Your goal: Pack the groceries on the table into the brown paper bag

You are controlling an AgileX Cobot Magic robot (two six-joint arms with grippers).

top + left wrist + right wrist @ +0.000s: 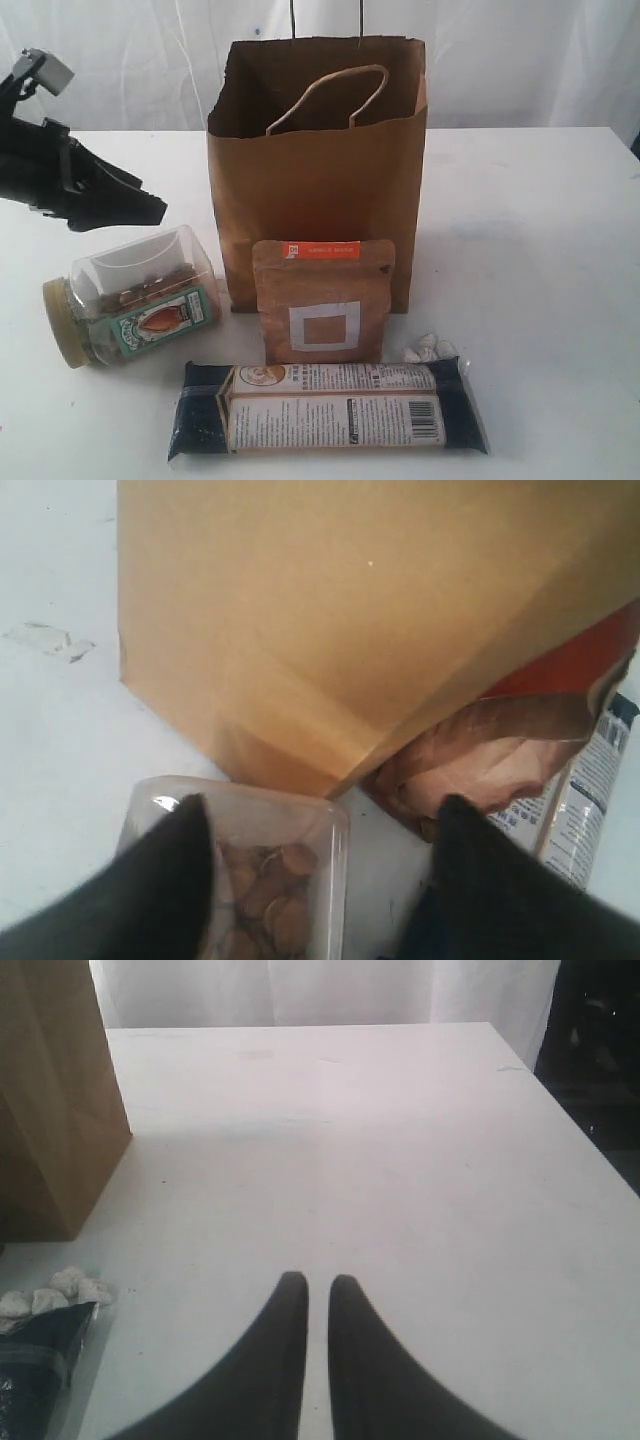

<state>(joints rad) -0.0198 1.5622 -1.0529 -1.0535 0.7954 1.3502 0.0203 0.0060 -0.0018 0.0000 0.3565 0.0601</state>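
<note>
White table, left gripper angling down over clear nut jar left of brown paper bag, jaws spread, holding nothing, right gripper hovering closed, empty.

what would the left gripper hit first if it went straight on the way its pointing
Most likely the brown paper bag: it stands just ahead of the left gripper. Depth is unclear, so how far off is hard to say. The clear nut jar lies lower, beneath its line.

A brown paper bag stands on the white table. By it are a nut jar on its side, a brown pouch and a long blue packet.
</note>
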